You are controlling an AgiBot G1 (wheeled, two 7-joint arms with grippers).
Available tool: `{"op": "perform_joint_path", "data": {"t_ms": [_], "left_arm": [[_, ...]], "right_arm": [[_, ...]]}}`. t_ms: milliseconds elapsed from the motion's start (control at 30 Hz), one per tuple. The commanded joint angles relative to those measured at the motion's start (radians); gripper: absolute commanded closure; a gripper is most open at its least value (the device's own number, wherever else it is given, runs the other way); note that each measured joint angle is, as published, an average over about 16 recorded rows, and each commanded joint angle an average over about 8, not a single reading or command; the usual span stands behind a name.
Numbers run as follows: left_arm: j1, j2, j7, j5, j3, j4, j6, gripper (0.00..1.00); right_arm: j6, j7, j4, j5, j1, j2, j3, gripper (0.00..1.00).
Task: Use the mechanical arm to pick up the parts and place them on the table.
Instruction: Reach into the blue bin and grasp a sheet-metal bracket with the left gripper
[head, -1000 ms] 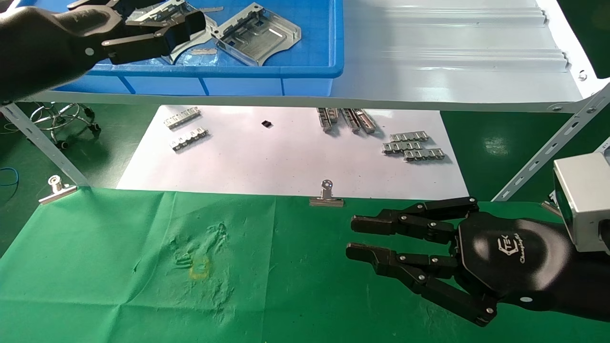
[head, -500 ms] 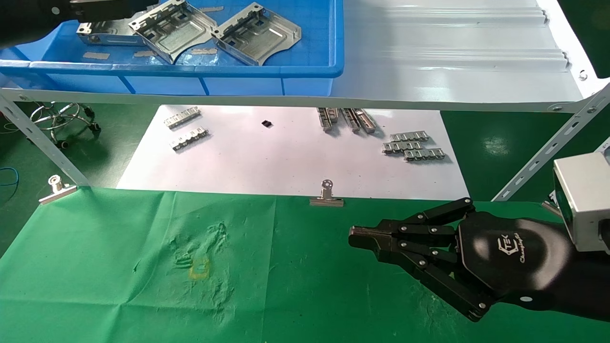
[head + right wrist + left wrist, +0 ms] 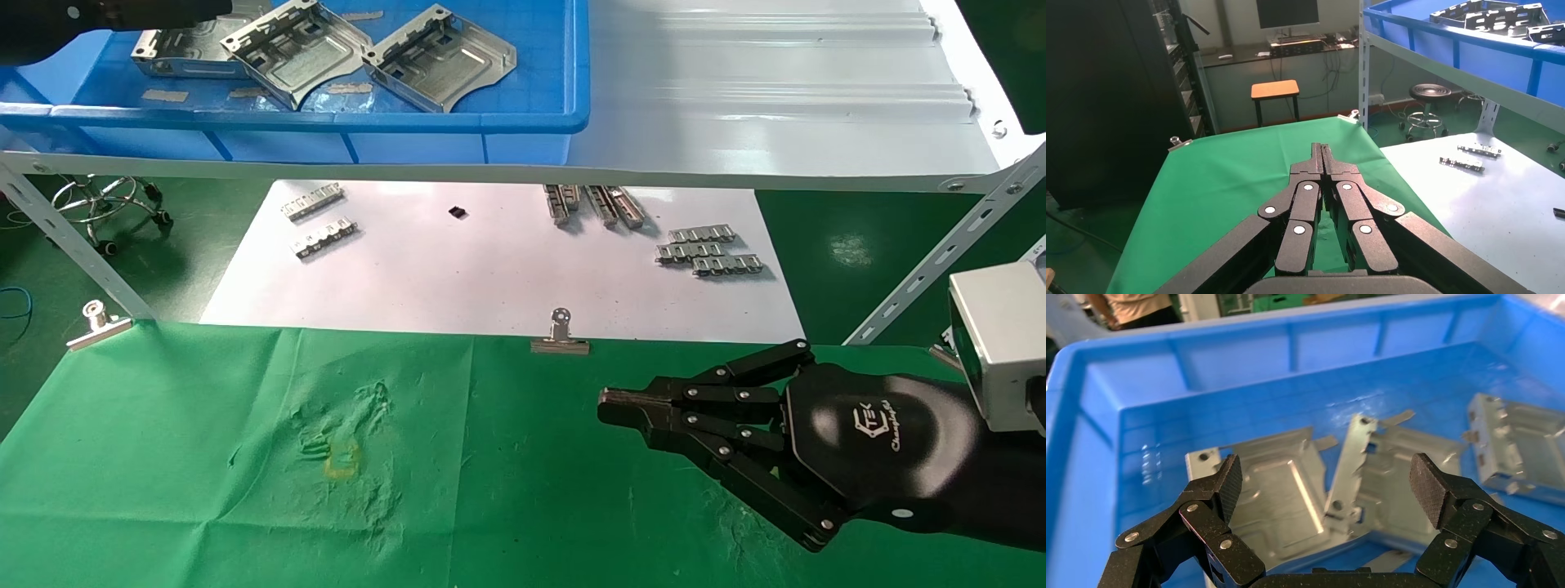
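Your left gripper (image 3: 1324,484) hung fingers apart over the blue bin (image 3: 523,122), parts (image 3: 1278,493) lying dead ahead at 12 o'clock between the pads, while your right gripper (image 3: 609,404), fingers pinched together on nothing, sat parked over the table (image 3: 204,457).

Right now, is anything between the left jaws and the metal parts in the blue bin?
Nothing visible. The left gripper hangs open over the blue bin, and the nearest part lies bare on the bin floor between its fingers, overlapping a second part. The right gripper is shut, over the green table.
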Motion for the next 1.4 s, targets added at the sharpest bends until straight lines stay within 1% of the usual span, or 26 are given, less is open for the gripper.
{"op": "perform_joint_path", "data": {"t_ms": [33, 133, 167, 200, 233, 400, 433, 467, 500, 867, 1400], "left_arm": [[-0.017, 0.007, -0.005, 0.016, 0.009, 0.030, -0.014, 0.00], [-0.026, 0.017, 0.003, 0.033, 0.019, 0.054, -0.056, 0.01], [-0.027, 0.021, 0.007, 0.038, 0.022, 0.061, -0.072, 0.05], [-0.027, 0.025, 0.012, 0.043, 0.025, 0.067, -0.089, 0.12], [-0.027, 0.030, 0.018, 0.047, 0.027, 0.072, -0.106, 0.20], [-0.022, 0.055, 0.045, 0.055, 0.031, 0.094, -0.176, 0.81], [-0.021, 0.059, 0.048, 0.055, 0.031, 0.098, -0.185, 0.90], [-0.021, 0.064, 0.051, 0.056, 0.031, 0.102, -0.195, 0.96], [-0.021, 0.068, 0.053, 0.056, 0.031, 0.105, -0.204, 0.99], [-0.024, 0.108, 0.048, 0.069, 0.039, 0.151, -0.291, 1.00], [-0.033, 0.114, 0.024, 0.088, 0.053, 0.172, -0.302, 1.00]], "right_arm": [[0.000, 0.000, 0.000, 0.000, 0.000, 0.000, 0.000, 1.00], [0.000, 0.000, 0.000, 0.000, 0.000, 0.000, 0.000, 1.00], [0.000, 0.000, 0.000, 0.000, 0.000, 0.000, 0.000, 1.00], [0.000, 0.000, 0.000, 0.000, 0.000, 0.000, 0.000, 1.00], [0.000, 0.000, 0.000, 0.000, 0.000, 0.000, 0.000, 1.00], [0.000, 0.000, 0.000, 0.000, 0.000, 0.000, 0.000, 1.00], [0.000, 0.000, 0.000, 0.000, 0.000, 0.000, 0.000, 1.00], [0.000, 0.000, 0.000, 0.000, 0.000, 0.000, 0.000, 1.00], [0.000, 0.000, 0.000, 0.000, 0.000, 0.000, 0.000, 1.00], [0.000, 0.000, 0.000, 0.000, 0.000, 0.000, 0.000, 1.00], [0.000, 0.000, 0.000, 0.000, 0.000, 0.000, 0.000, 1.00]]}}
